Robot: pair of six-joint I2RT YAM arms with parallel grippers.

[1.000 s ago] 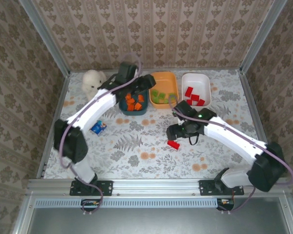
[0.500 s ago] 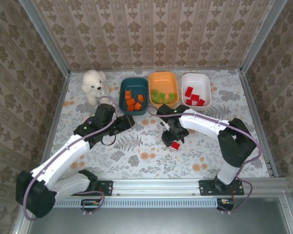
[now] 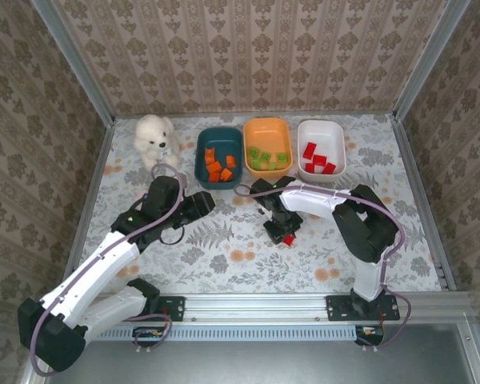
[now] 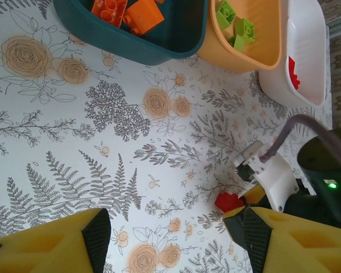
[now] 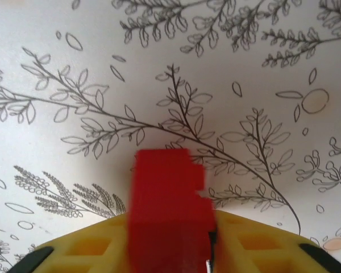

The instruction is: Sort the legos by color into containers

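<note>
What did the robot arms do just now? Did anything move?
The left gripper pulled back from over the dark teal plastic tub toward the near side of the table and is open and empty. The right gripper came down and closed on the small red plastic brick. The teal tub, orange plastic tub, white plastic tub and white plush bear stayed put.

we're in close on the right gripper [image 5: 169, 230], and there's a red brick [image 5: 167, 193] wedged between its yellow fingers [image 5: 261, 244], one pad pressed on either side. the brick's a touch blurred, with a stepped edge on its right. behind it we see the white table [image 5: 159, 62], printed with dark leafy sprigs, shadow pooling around the brick. we can't tell if it touches the surface.
</note>
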